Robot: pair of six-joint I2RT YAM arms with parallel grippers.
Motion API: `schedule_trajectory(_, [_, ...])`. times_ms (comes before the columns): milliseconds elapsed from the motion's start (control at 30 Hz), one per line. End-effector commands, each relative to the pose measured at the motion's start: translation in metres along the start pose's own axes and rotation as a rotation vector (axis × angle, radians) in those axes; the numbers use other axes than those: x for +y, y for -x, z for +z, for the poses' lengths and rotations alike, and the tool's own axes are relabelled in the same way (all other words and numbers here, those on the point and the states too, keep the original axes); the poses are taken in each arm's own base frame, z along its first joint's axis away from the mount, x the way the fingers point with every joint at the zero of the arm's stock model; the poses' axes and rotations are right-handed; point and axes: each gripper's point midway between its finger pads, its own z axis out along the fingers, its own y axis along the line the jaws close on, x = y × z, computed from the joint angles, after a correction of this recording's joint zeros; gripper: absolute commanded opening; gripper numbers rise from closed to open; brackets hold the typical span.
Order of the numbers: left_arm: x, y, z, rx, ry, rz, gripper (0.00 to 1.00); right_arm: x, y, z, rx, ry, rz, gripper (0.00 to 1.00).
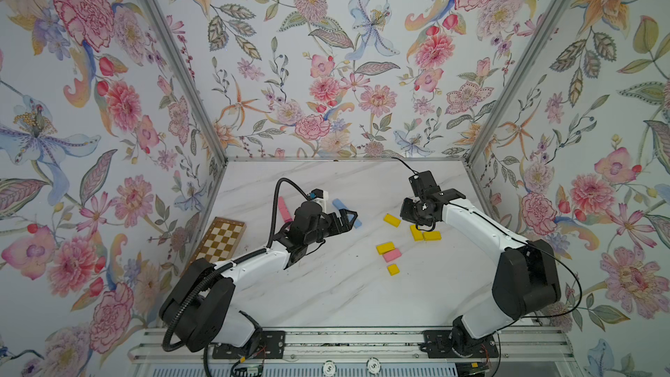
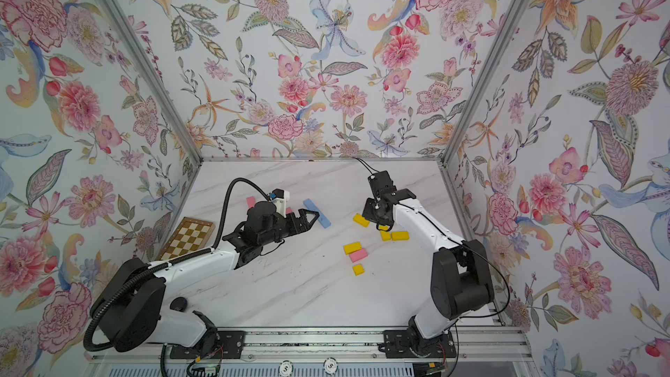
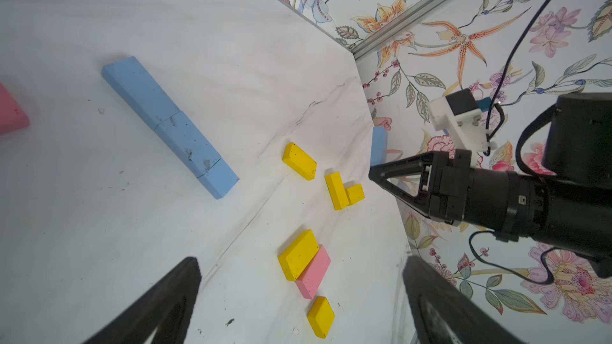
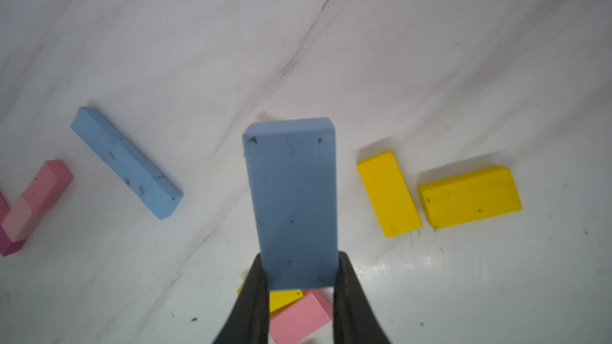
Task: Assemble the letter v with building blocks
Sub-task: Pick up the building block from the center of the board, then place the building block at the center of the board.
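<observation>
My right gripper [image 4: 299, 269] is shut on a light blue oblong block [image 4: 293, 200], held off the table with its long side sticking out past the fingers; it also shows in the left wrist view as the blue block [image 3: 379, 145]. A slanted row of blue blocks [image 1: 357, 224] lies mid-table, with a row of pink blocks [image 1: 284, 208] to its left. My left gripper [image 1: 348, 218] hovers open and empty at the blue row's near end. Loose yellow blocks [image 1: 392, 220] and one pink block [image 1: 392, 254] lie between the arms.
A brown-and-cream checkered board [image 1: 221, 239] lies by the left wall beside the left arm. Yellow blocks [image 4: 387, 193] lie on the table under the right gripper. Floral walls close in the back and both sides.
</observation>
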Motion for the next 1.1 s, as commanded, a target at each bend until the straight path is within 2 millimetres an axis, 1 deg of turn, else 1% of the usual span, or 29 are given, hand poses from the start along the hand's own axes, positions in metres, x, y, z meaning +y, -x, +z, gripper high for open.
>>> schedule_trajectory(0, [0.005,0.012,-0.009,-0.03,0.022,0.028,0.99,0.025,0.016,0.025,0.031,0.051,0.08,0.18])
schedule_trajectory(33, [0.007,0.013,-0.01,-0.036,0.022,0.023,0.99,0.033,0.023,0.033,0.029,0.057,0.095,0.18])
schedule_trajectory(133, [0.011,0.014,-0.011,-0.034,0.02,0.01,0.99,0.056,0.036,0.053,0.029,0.07,0.127,0.19])
schedule_trajectory(233, [0.012,0.013,-0.011,-0.025,0.015,0.006,0.99,0.074,0.037,0.074,0.053,0.076,0.166,0.2])
schedule_trajectory(300, [0.014,0.011,-0.01,-0.015,0.018,0.003,0.99,0.087,0.038,0.083,0.045,0.073,0.174,0.2])
schedule_trajectory(400, [0.018,0.009,-0.009,-0.002,0.019,-0.001,0.99,0.099,0.035,0.099,0.055,0.065,0.208,0.2])
schedule_trajectory(500, [0.02,0.008,-0.009,0.009,0.022,0.002,0.99,0.109,0.027,0.113,0.063,0.05,0.244,0.21])
schedule_trajectory(567, [0.021,0.006,-0.009,0.017,0.026,0.005,0.99,0.112,0.021,0.119,0.064,0.036,0.263,0.2])
schedule_trajectory(667, [0.023,0.005,-0.009,0.023,0.027,0.004,0.99,0.114,0.011,0.122,0.062,0.01,0.263,0.2])
schedule_trajectory(800, [0.025,0.003,-0.008,0.025,0.026,0.0,0.99,0.107,-0.01,0.126,0.087,-0.036,0.275,0.23])
schedule_trajectory(900, [0.026,0.001,-0.007,0.031,0.024,-0.006,0.99,0.103,-0.021,0.127,0.103,-0.053,0.276,0.23])
schedule_trajectory(1067, [0.029,-0.001,-0.005,0.04,0.03,-0.006,0.99,0.101,-0.017,0.117,0.082,-0.054,0.249,0.38])
